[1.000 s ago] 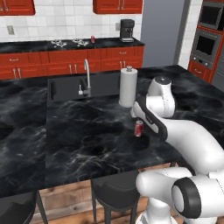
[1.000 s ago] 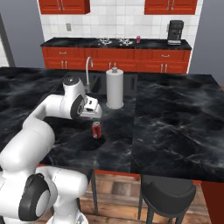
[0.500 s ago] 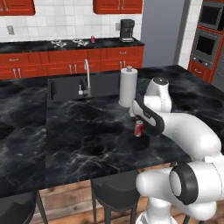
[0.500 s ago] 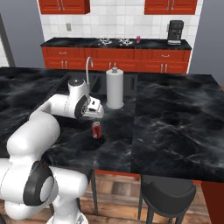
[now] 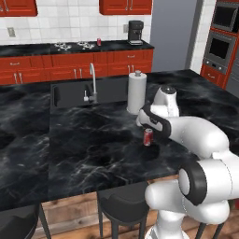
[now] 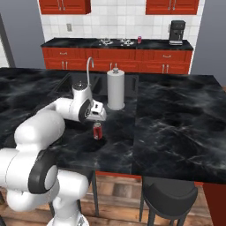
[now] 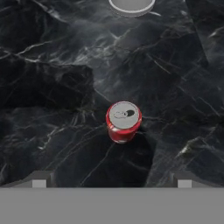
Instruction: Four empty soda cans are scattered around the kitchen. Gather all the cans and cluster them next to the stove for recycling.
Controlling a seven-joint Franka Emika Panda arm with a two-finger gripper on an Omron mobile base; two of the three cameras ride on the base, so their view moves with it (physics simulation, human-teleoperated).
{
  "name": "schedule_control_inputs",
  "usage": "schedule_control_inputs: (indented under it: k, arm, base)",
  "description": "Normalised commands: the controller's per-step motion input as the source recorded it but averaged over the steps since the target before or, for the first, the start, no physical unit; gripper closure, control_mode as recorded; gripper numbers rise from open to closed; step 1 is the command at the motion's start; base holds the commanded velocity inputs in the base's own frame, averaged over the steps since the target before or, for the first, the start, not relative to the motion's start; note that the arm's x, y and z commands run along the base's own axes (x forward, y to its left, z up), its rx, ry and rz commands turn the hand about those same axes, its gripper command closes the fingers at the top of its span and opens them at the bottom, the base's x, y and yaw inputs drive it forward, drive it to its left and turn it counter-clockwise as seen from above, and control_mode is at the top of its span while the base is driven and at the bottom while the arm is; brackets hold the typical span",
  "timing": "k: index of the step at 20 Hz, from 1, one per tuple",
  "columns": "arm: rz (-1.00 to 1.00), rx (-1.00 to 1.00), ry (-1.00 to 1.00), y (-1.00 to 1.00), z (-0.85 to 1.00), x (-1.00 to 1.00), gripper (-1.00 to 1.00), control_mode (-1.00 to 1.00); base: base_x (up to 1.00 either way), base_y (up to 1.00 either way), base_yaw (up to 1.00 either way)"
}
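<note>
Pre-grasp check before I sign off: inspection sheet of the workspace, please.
Surface: black marbled island counter, bare around the can.
Job's things: red soda can upright on the island; another red can on the rear counter beside the stove.
Clutter: paper-towel roll behind the can; coffee maker on the rear counter.
Grippers: end effector open, above the can, not touching.
Cables: nothing seen.
Surroundings: sink with faucet, red cabinets, stools, wall ovens.

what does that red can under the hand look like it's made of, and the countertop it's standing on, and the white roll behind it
Red can: probably thin metal, painted glossy red, with a bare silver top and pull-tab opening.
Countertop: looks like polished black marble or an imitation, with white veins and a soft sheen.
White roll: likely paper towel, matte plain white, on a holder with a small knob on top.
</note>
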Motion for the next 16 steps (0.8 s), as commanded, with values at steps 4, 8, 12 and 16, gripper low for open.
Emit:
schedule_control_inputs:
  k: [4,8,12,16]
  arm:
    - [0.00,0.00,0.00,-0.07,-0.20,0.24,-1.00,-1.00]
    - [-0.01,0.00,0.00,-0.06,-0.17,0.21,-1.00,-1.00]
    - [0.00,0.00,0.00,-0.02,-0.18,0.14,-1.00,-1.00]
    - [0.00,0.00,0.00,0.00,-0.18,0.11,-1.00,-1.00]
  base:
    - [0.00,0.00,0.00]
    - [0.00,0.00,0.00]
    - [0.00,0.00,0.00]
    - [0.00,0.00,0.00]
